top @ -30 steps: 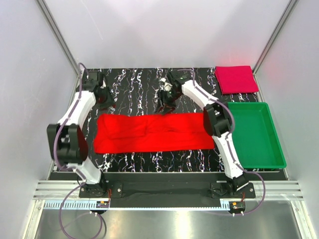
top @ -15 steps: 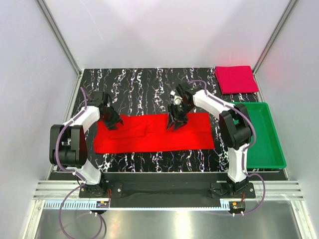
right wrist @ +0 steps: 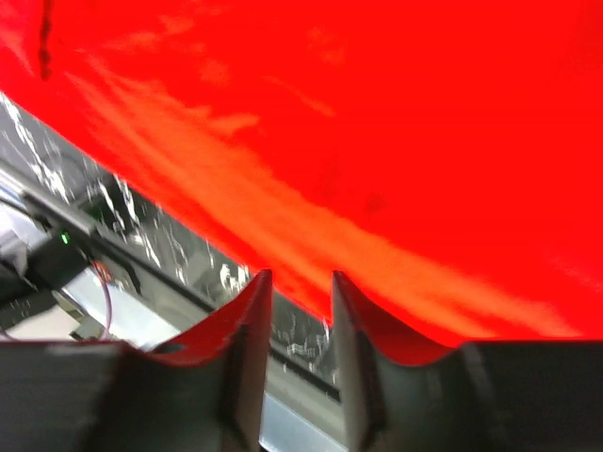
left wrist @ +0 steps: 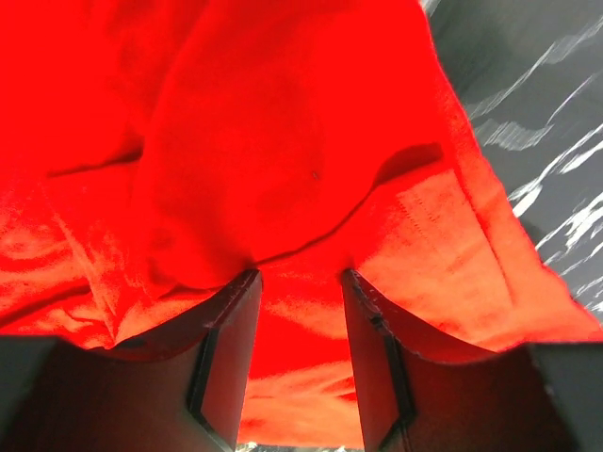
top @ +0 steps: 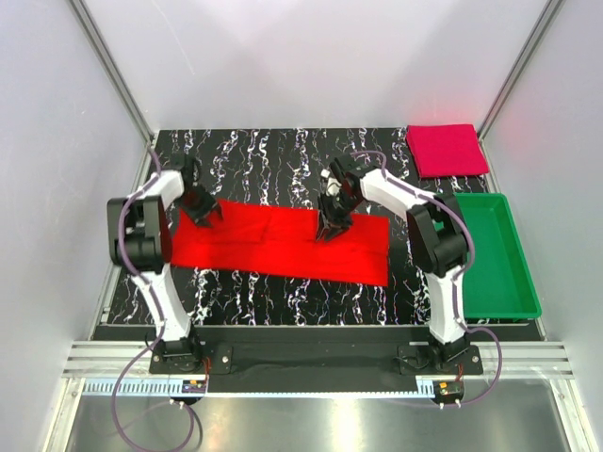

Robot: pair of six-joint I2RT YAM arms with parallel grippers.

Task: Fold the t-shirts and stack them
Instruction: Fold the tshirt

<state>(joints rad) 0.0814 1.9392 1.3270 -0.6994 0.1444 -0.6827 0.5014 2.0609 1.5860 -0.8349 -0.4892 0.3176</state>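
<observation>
I am working on the red shirt (top: 283, 247), which is lying as a long band across the middle of the counter (top: 273, 151), running left to right. My left claw (top: 202, 213) is standing near its far left corner, fingers (left wrist: 226, 358) part spread with a ridge of cloth bulging between them, not clamped as far as I can see. My right claw (top: 331, 231) is over the band, in from the far edge, right of the middle. Cloth is showing in its gap, but I cannot tell whether the fingers are nipping it. The crimson shirt (top: 446, 149) is lying folded at the far right corner, beyond the green tray (top: 528, 282). I am judging the cloth light, limp and quick to wrinkle. So I am aiming to take the far hem, all layers together, claws well apart, lifting evenly.
</observation>
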